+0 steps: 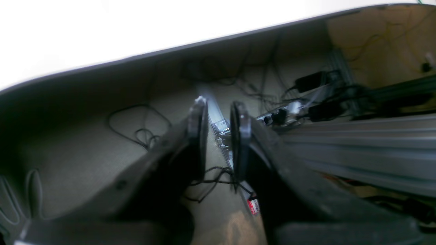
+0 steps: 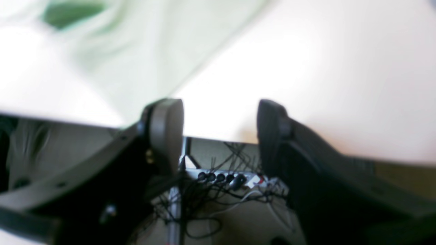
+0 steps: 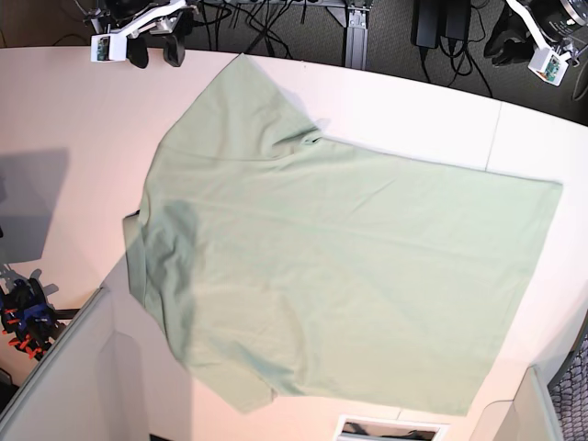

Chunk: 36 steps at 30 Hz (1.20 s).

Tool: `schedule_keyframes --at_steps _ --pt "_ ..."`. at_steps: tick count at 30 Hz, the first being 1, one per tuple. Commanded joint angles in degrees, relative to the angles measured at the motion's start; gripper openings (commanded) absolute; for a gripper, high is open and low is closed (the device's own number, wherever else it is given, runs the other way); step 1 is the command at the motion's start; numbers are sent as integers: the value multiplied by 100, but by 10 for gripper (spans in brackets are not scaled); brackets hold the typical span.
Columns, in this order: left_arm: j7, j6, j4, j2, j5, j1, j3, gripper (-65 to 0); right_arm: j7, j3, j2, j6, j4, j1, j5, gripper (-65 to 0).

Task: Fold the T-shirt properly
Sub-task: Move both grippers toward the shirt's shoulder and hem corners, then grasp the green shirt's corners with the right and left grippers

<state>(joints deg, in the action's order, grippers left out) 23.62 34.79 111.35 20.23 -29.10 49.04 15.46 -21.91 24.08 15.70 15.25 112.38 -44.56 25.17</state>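
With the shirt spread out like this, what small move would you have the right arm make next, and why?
Probably bring the right pincer in over the near sleeve of the T-shirt. Its jaws stand apart and hold nothing, hanging past the table edge, and the shirt lies flat with no fold made yet.

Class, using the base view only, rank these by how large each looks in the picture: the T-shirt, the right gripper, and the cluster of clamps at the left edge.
1. T-shirt, by far the largest, spread flat across the table.
2. Right gripper and clamps: these look about alike, and both are partly cut off or far from the camera, so I would not rank them.
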Motion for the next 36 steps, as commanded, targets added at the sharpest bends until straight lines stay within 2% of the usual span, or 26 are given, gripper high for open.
schedule_keyframes --at_steps 1,6,11,14,18,21,25,31,36 --pt "-107 66 90 109 -92 50 81 -498 107 28 -15 0 -7 83 68 -292" --pt "-11 63 90 380 -94 87 118 -498 66 7 -367 -2 -452 647 125 -292" --pt "238 85 90 535 -629 114 118 -498 -70 -61 -640 4 -1075 1207 149 -292" --pt "260 83 90 601 -634 109 164 -491 -131 -201 -817 20 -1381 1449 201 -292" --pt "260 28 90 713 -684 109 459 -375 -323 -439 -1078 20 -1421 1585 197 -292" --pt "258 -236 87 837 -763 70 765 -318 -321 -691 -1237 22 -1421 1585 164 -292" --pt "378 -619 85 1117 -765 -243 1043 -317 -317 -1091 -1390 15 -1427 1633 -317 -292" --pt "612 -1427 72 1419 -667 -973 1054 -317 -317 -1257 -1392 15 -1427 1628 -573 -292" --pt "619 -1508 -505 1493 -697 -1764 975 -317 -317 -1257 -1392 15 -1427 1628 -590 -292"
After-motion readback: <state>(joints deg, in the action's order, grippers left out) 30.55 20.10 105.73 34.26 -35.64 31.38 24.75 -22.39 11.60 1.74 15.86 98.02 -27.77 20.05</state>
